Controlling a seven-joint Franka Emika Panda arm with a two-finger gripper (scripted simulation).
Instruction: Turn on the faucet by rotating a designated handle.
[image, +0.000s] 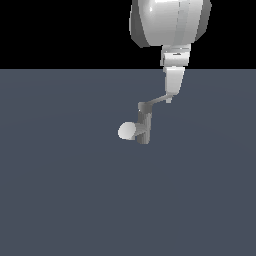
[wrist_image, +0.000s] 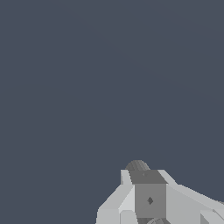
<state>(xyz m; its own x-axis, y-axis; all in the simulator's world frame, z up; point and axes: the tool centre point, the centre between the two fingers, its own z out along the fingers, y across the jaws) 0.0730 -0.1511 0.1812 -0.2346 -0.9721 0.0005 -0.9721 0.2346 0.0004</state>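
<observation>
The faucet (image: 144, 126) is a small grey upright column standing on the dark floor, with a pale round-ended spout (image: 127, 131) low on the side toward the exterior view's left. Its handle (image: 156, 101), a thin grey lever, rises from the column's top toward the exterior view's right. My gripper (image: 170, 98) hangs straight down from the white arm, its tip touching the lever's outer end. The fingers form one narrow mass with no gap, so it reads as shut on nothing. In the wrist view the gripper (wrist_image: 149, 192) fills the lower edge, and a dark rounded part (wrist_image: 137, 166) peeks out behind it.
A flat dark grey-blue floor (image: 60, 190) stretches all around the faucet. The bulky white arm link (image: 167, 22) hangs above the lever, toward the exterior view's right.
</observation>
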